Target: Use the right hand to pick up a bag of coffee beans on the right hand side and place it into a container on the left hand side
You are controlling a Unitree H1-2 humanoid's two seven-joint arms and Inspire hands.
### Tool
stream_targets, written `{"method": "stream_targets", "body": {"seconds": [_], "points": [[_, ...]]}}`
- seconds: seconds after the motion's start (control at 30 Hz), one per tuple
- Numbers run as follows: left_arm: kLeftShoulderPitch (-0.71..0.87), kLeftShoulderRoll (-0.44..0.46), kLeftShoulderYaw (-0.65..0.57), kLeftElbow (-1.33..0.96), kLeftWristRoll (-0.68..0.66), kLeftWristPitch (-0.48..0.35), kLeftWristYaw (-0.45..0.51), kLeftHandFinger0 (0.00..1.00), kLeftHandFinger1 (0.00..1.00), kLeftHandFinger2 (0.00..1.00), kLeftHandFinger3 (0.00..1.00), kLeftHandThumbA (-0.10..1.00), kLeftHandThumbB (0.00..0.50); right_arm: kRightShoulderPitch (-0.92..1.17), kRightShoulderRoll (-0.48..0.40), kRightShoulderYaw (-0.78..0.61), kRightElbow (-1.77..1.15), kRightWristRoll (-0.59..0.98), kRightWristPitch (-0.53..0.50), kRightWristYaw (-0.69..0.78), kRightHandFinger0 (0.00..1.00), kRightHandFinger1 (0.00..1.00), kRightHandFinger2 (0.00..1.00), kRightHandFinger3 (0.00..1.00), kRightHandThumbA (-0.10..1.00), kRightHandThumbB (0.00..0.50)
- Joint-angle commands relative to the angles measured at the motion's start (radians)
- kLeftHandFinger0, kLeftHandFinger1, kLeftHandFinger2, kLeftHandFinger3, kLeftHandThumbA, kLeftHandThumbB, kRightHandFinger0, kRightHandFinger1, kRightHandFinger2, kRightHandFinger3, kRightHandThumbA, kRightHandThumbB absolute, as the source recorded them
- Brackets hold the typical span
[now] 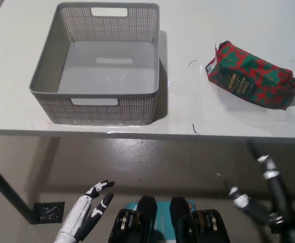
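Observation:
A red and green coffee bean bag (252,75) lies on its side on the white table (187,111), at the right. A grey mesh basket (48,71) with cut-out handles stands at the table's left, with nothing inside it. My black right hand (261,177) hangs below the table's front edge at the lower right, fingers spread and holding nothing, well short of the bag. My white left hand (89,208) rests low at the lower left, under the table edge, fingers apart.
The table's front edge (147,134) runs across the picture above both hands. A dark table leg (5,195) slants down at the far left over the grey floor. Bare tabletop separates basket and bag.

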Motion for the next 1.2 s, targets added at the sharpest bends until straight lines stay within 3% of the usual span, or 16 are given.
{"method": "stream_targets", "body": {"seconds": [0.0, 0.03, 0.1, 0.2, 0.37, 0.7, 0.97, 1.17], "points": [[-0.007, 0.011, 0.006, -0.036, 0.018, -0.032, -0.003, 1.0, 1.0, 1.0, 1.0, 1.0, 0.122, -0.064, -0.046, -0.052, -0.168, -0.058, 0.143, 0.036, 1.0, 1.0, 1.0, 1.0, 0.84, 0.35], [-0.003, 0.01, 0.005, -0.041, 0.018, -0.028, -0.006, 1.0, 1.0, 1.0, 1.0, 1.0, 0.123, -0.112, -0.086, -0.065, -0.214, -0.076, 0.223, 0.081, 1.0, 1.0, 1.0, 1.0, 0.88, 0.39], [0.013, 0.006, 0.002, -0.045, 0.019, -0.027, -0.005, 1.0, 1.0, 1.0, 1.0, 1.0, 0.121, -0.161, -0.129, -0.075, -0.241, -0.104, 0.285, 0.12, 1.0, 1.0, 1.0, 1.0, 0.93, 0.43], [0.045, 0.004, 0.001, -0.053, 0.025, -0.035, 0.002, 1.0, 1.0, 1.0, 1.0, 1.0, 0.132, -0.251, -0.19, -0.077, -0.242, -0.157, 0.382, 0.17, 1.0, 1.0, 1.0, 1.0, 0.94, 0.443], [0.079, 0.008, 0.006, -0.071, 0.03, -0.037, 0.005, 1.0, 1.0, 1.0, 1.0, 1.0, 0.111, -0.445, -0.295, -0.046, -0.12, -0.225, 0.455, 0.232, 1.0, 1.0, 1.0, 1.0, 1.0, 0.499], [0.091, 0.002, 0.009, -0.068, 0.03, -0.045, 0.01, 1.0, 1.0, 1.0, 1.0, 1.0, 0.116, -0.887, -0.399, 0.109, 0.239, -0.313, 0.625, 0.4, 1.0, 1.0, 1.0, 1.0, 0.98, 0.5], [0.089, 0.001, 0.011, -0.065, 0.028, -0.047, 0.01, 1.0, 1.0, 1.0, 1.0, 1.0, 0.108, -1.126, -0.381, 0.229, 0.611, -0.327, 0.596, 0.406, 1.0, 1.0, 1.0, 1.0, 0.9, 0.5], [0.081, 0.003, 0.013, -0.065, 0.032, -0.045, 0.006, 1.0, 1.0, 1.0, 1.0, 1.0, 0.113, -1.181, -0.36, 0.24, 0.753, -0.276, 0.604, 0.406, 1.0, 1.0, 1.0, 1.0, 0.87, 0.5]]}}
